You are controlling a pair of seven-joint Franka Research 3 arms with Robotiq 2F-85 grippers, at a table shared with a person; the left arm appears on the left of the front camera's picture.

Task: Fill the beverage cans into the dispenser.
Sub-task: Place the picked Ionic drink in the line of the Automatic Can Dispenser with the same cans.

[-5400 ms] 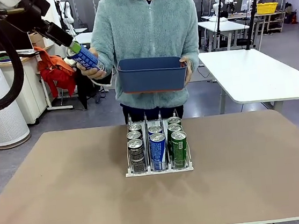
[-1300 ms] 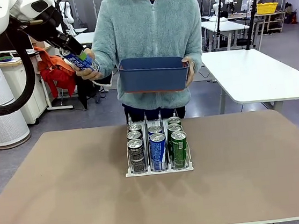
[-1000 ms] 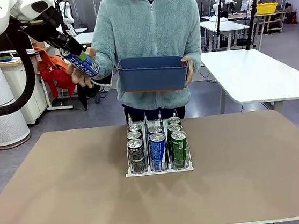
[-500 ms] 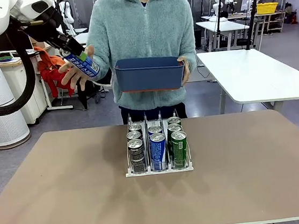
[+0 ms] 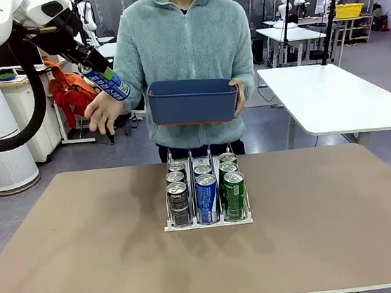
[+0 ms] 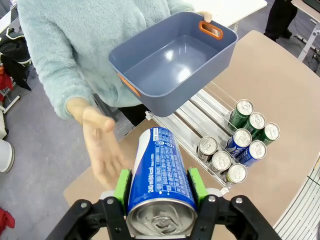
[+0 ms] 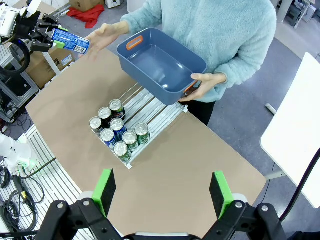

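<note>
The beverage cans (image 5: pixel 205 190) stand upright in the dispenser (image 5: pixel 208 222) at the middle of the tan table (image 5: pixel 88 258), seen from the front: dark ones in the left lane, blue in the middle, green on the right. One more blue can (image 5: pixel 108 83) is up in the air at the far left, tilted, clamped in the left gripper (image 5: pixel 100 75). The person across the table holds a dark blue tub (image 5: pixel 192 101) by one end, above and behind the dispenser. Their other hand (image 5: pixel 103 113) is open just under the blue can, apart from it.

From the left wrist, the blue can (image 6: pixel 161 182) lies lengthwise between the green pads (image 6: pixel 121 186), which press its sides, silver top toward the camera. The open hand (image 6: pixel 102 148) is spread beside it, palm showing. The tub (image 6: pixel 172 64), with orange handles, is tipped so its bare inside shows. Below it the cans (image 6: pixel 241 144) crowd the front of the dispenser (image 6: pixel 194 118), whose rear lanes lie bare.

From the right wrist, the right gripper (image 7: pixel 163 194) hangs high over the table (image 7: pixel 200 150) with its jaws spread wide and nothing between them. The dispenser (image 7: pixel 145 107) sits below the tub (image 7: pixel 160 65), cans (image 7: pixel 117 131) bunched at its near end. The left gripper (image 7: pixel 52 40) with the blue can (image 7: pixel 71 41) shows at the upper left, close to the person's open hand (image 7: pixel 107 32).
</note>
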